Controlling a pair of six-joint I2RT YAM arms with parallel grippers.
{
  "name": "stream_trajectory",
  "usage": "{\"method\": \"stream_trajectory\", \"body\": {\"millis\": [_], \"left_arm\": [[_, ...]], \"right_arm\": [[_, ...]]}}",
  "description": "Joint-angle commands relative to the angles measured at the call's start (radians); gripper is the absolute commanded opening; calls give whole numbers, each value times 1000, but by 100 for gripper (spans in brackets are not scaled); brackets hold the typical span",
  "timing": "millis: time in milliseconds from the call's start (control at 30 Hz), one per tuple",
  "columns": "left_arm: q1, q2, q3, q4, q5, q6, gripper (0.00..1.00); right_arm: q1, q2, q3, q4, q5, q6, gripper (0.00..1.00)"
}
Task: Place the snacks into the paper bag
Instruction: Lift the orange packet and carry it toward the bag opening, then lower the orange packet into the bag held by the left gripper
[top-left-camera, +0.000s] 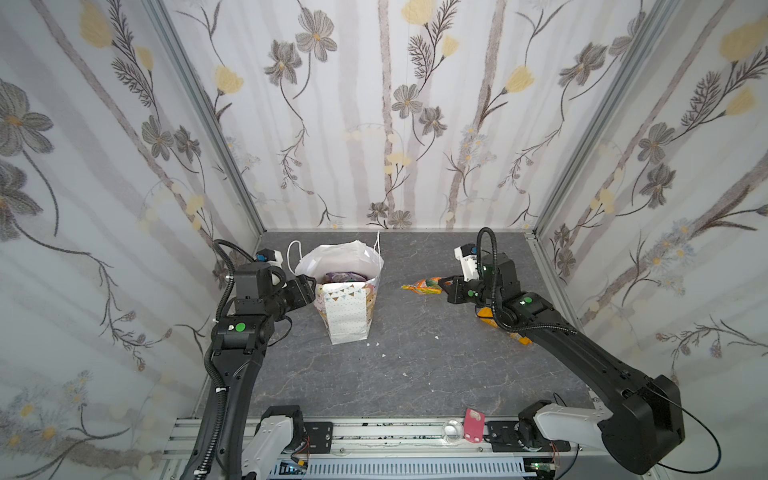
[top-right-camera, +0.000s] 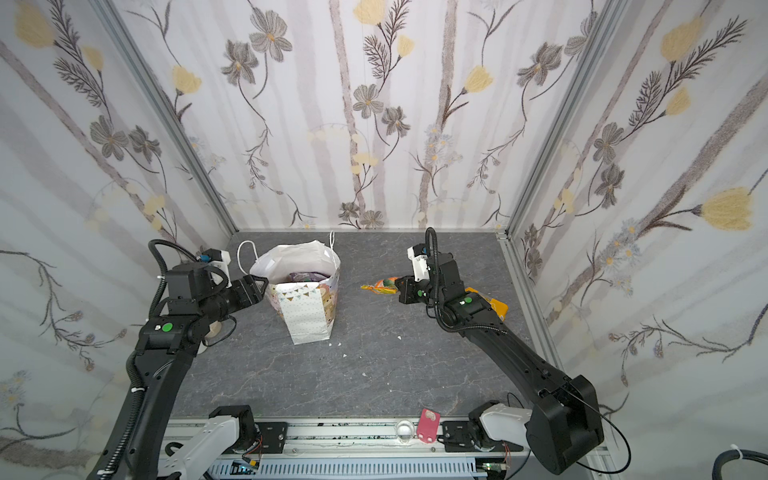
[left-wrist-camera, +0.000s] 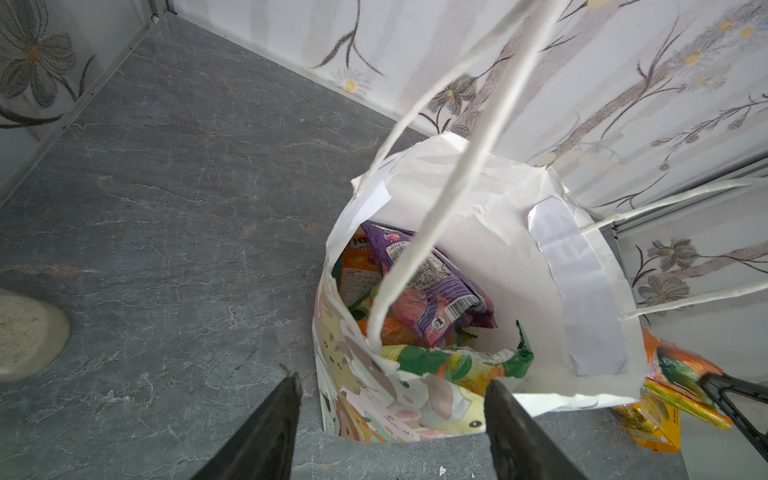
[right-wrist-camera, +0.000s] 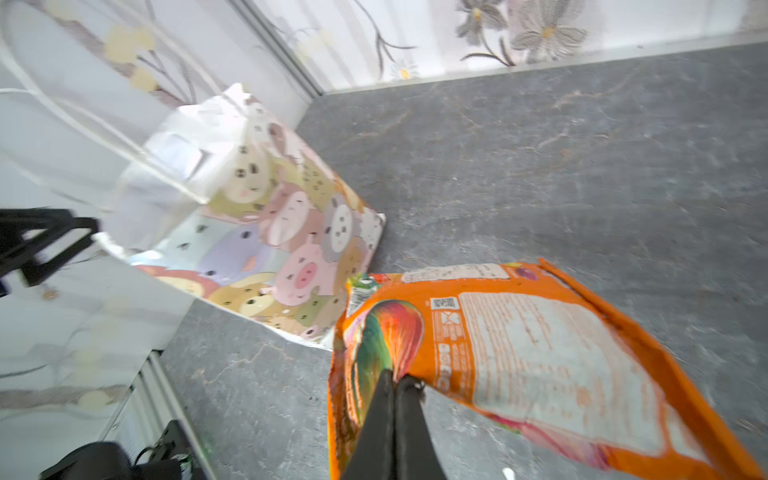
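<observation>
At the tip of the right arm (top-left-camera: 582, 353), the right gripper (right-wrist-camera: 399, 379) is pinching an orange packet (right-wrist-camera: 540, 340) with jaws pressed together, holding it off the table (top-left-camera: 415, 365) near the paper bag (top-left-camera: 347, 307), seemingly to drop it in. The left gripper (left-wrist-camera: 392, 377) is hovering, jaws spread, at the bag's rim, probably steadying it. Other snacks (left-wrist-camera: 440, 286) are lying inside, a second orange packet (top-right-camera: 494, 305) under the right arm.
</observation>
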Motion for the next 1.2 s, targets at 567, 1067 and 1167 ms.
{"method": "stream_trajectory", "body": {"millis": [567,1067,1167], "left_arm": [[3,13,-35,113,12,-79,70],[3,10,-79,87,2,-44,69],[3,9,-86,84,7,-45,69]], "right_arm": [[210,-33,227,95,-43,-39,0],[369,192,547,34,-103,-130,0],[378,235,596,36,-117,-140,0]]}}
